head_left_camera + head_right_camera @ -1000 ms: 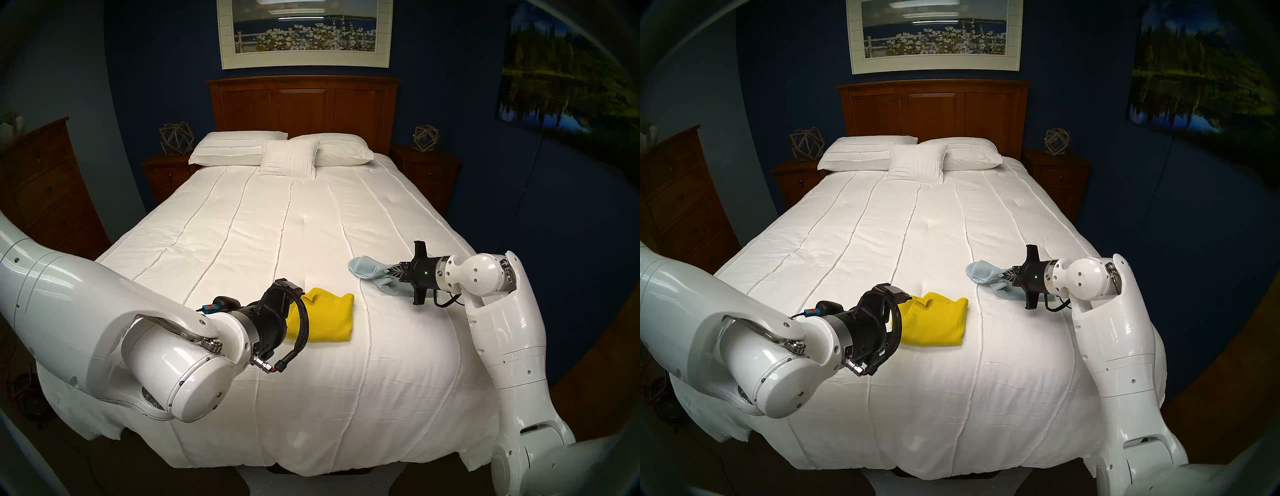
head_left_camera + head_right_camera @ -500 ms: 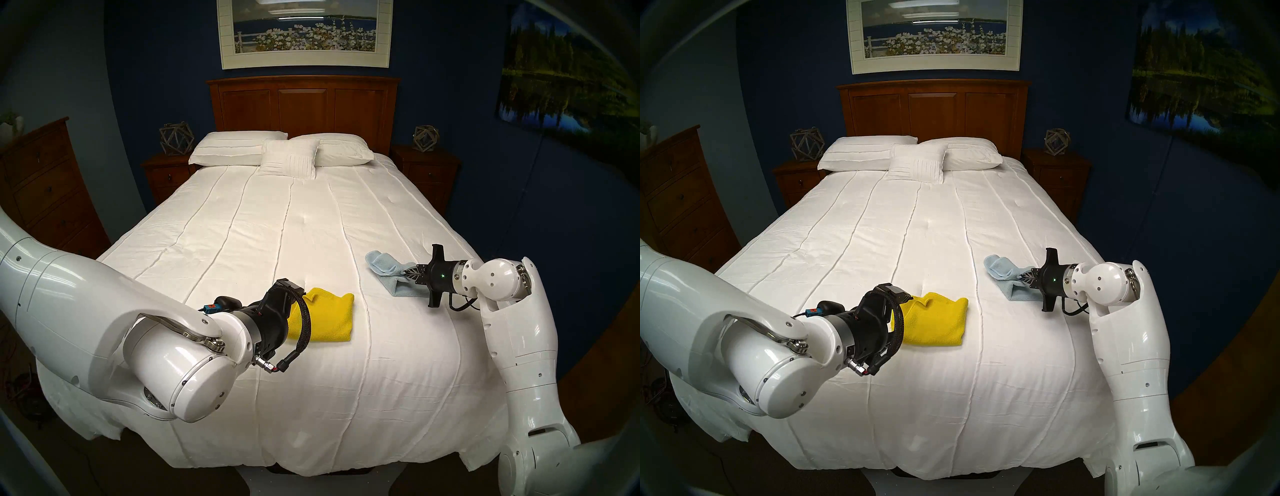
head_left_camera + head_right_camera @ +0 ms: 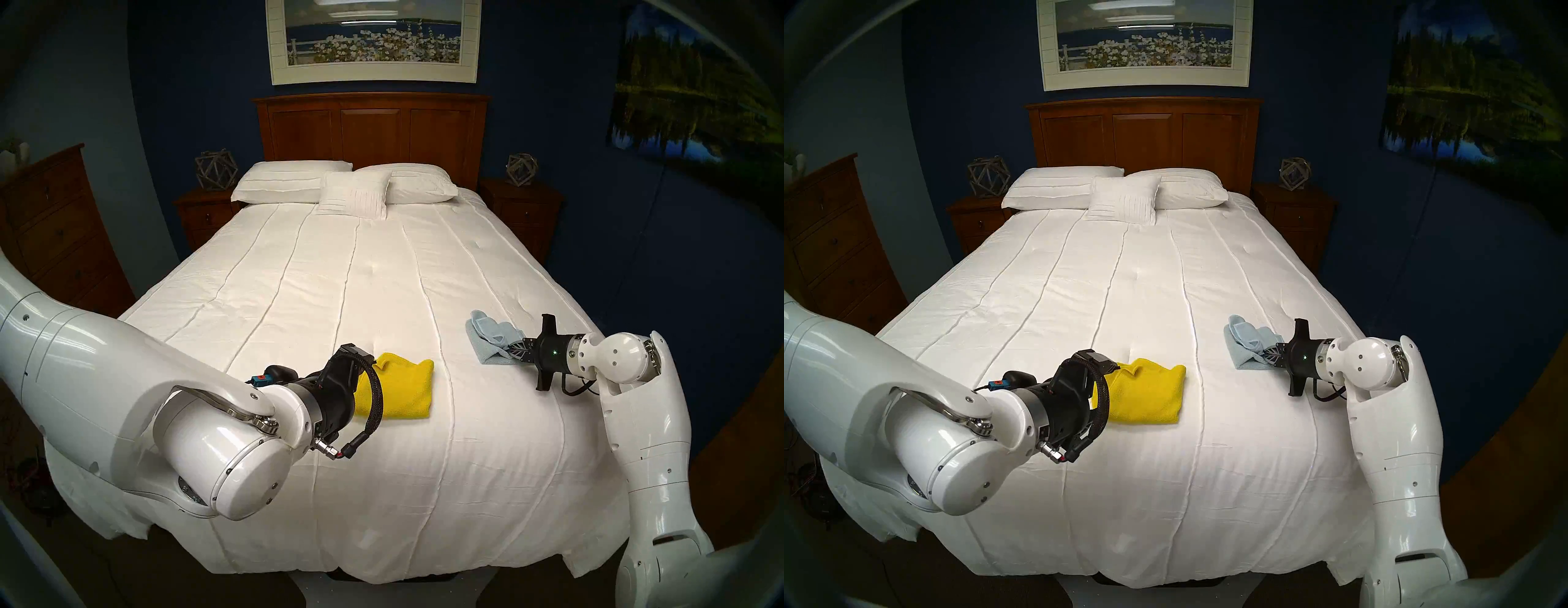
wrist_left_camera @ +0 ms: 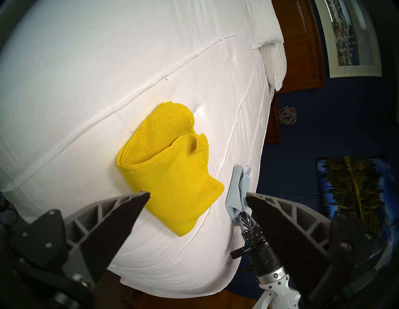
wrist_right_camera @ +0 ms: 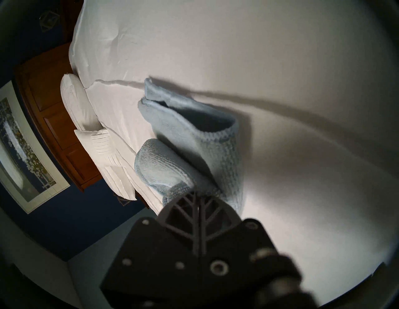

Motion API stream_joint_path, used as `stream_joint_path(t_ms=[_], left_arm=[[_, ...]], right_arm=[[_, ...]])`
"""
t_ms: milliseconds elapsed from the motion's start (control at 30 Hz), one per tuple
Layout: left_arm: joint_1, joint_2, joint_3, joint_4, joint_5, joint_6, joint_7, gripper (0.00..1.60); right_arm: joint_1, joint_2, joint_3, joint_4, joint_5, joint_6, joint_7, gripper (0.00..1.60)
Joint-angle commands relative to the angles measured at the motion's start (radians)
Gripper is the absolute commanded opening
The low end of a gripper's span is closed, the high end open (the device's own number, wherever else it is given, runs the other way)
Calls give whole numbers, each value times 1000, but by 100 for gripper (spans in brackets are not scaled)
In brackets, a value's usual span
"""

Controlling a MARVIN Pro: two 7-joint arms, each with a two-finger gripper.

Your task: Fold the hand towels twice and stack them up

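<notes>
A bright yellow hand towel (image 3: 403, 390) lies folded on the white bedspread (image 3: 339, 276), its upper layer loose and gaping in the left wrist view (image 4: 172, 177). My left gripper (image 4: 197, 195) hovers open just over the towel's near edge and holds nothing. A pale blue hand towel (image 3: 488, 335) lies bunched near the bed's right side. My right gripper (image 3: 511, 346) is shut on its near end, low over the bedspread. In the right wrist view the blue towel (image 5: 194, 140) curls away from the closed fingertips (image 5: 195, 194).
White pillows (image 3: 352, 187) rest against a wooden headboard (image 3: 369, 127) at the far end. Nightstands (image 3: 522, 208) flank the bed and a dresser (image 3: 55, 229) stands on the left. The bed's right edge (image 3: 594, 327) lies close behind my right wrist.
My right gripper has pulled the blue towel rightward toward the bed's right edge, and the towel has bunched up. The left arm and yellow towel have hardly moved.
</notes>
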Motion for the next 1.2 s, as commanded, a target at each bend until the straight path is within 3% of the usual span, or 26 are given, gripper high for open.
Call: stream_joint_path(t_ms=[0,133,200,233,300,467,500,600,667,700,1167], left_arm=[[3,7,-6,0,5,-1,-16,160],[2,11,-2,0,8,0,-18,160],[2,13,0,0,10,1,-19,160],[3,14,1,0,12,1,-19,160],[5,16,3,0,14,2,-20,160],[6,19,6,0,20,3,-21,160],[6,20,7,0,21,3,-21,160],[6,22,9,0,23,3,-21,160],[7,24,11,0,25,4,-22,160],[7,25,11,0,26,4,-22,160],[11,28,15,0,36,5,-20,160]], right_arm=[[1,-7,10,2,8,0,13,0],[0,-4,20,6,9,3,19,0],[0,-1,25,2,12,5,17,10],[-1,-1,28,-2,14,6,15,33],[-3,-1,33,-8,18,7,13,55],[-1,-10,53,-9,35,2,14,78],[0,-10,55,-9,35,2,13,107],[5,-13,61,-1,39,3,15,122],[6,-14,64,-1,40,2,13,154],[7,-15,65,-1,40,1,12,160],[6,1,82,12,14,9,23,160]])
